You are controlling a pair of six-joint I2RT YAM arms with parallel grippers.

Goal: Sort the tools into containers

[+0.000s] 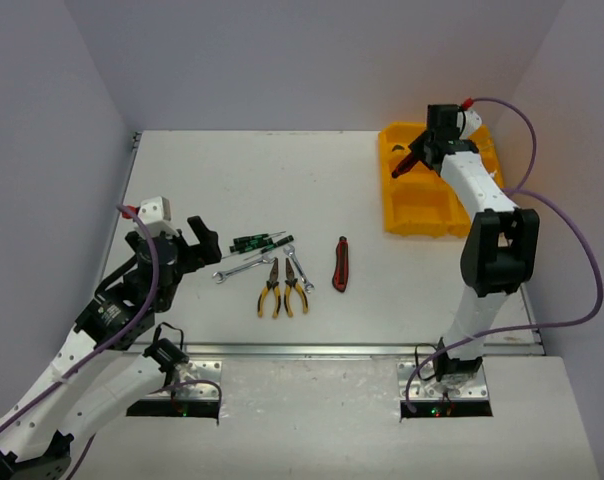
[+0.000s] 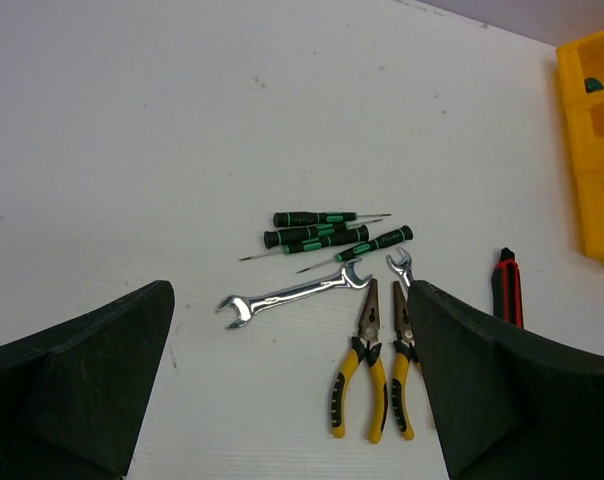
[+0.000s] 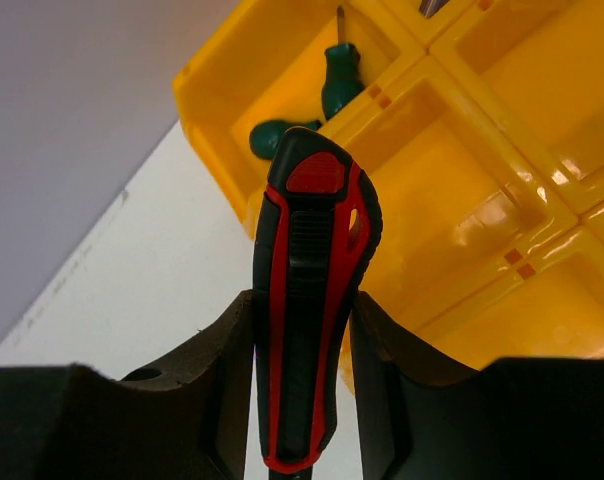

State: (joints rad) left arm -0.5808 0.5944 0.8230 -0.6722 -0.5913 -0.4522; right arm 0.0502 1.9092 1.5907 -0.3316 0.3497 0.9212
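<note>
Red-and-black plastic fills the view between my right jaws: they are clamped on the flanks of a red-and-black utility cutter point(image 3: 312, 300), its rounded end pointing away from me. It hangs above the left side of the bright yellow plastic tray point(image 1: 422, 215), over a dividing wall; I cannot tell which compartment lies under it. Two green-handled screwdrivers point(image 3: 340, 80) lie in a corner compartment just beyond.

My left jaws stand wide apart, holding nothing, above the white counter point(image 2: 132, 130). Below them lie a cluster of slim black-and-green screwdrivers point(image 2: 322, 232), two silver open-end wrenches point(image 2: 292, 295), two yellow-handled pliers point(image 2: 367, 375) side by side, and a second red-and-black cutter point(image 2: 507, 290) a little to their right, apart from the tray.
</note>
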